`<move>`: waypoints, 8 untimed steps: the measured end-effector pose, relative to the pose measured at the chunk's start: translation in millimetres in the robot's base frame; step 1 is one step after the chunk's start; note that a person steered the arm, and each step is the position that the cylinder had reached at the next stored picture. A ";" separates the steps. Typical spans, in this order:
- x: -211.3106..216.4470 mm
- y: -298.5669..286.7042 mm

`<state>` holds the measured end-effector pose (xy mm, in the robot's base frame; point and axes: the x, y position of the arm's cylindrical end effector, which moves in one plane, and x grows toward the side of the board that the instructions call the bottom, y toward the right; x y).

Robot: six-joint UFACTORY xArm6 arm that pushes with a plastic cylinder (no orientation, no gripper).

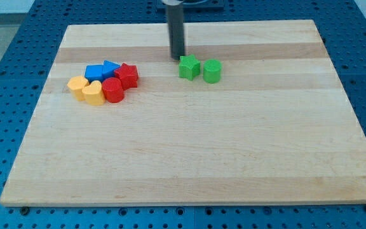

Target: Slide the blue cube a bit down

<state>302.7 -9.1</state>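
The blue cube (94, 72) lies at the upper left of the wooden board (189, 159), at the top of a tight cluster. A blue triangular block (110, 67) touches its right side. A red star-like block (128, 76) and a red cylinder (113, 90) sit to the right and lower right. Two yellow blocks (77, 85) (93, 93) lie just below the blue cube. My tip (178, 58) stands near the board's top middle, well right of the cluster, just above and left of a green block (189, 67).
A second green block, a cylinder (211, 70), sits right of the first green block. The board lies on a blue perforated table (5, 57) that surrounds it on all sides.
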 end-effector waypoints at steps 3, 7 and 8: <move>30.5 35.1; 50.8 2.2; 63.5 -15.5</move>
<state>366.2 -24.6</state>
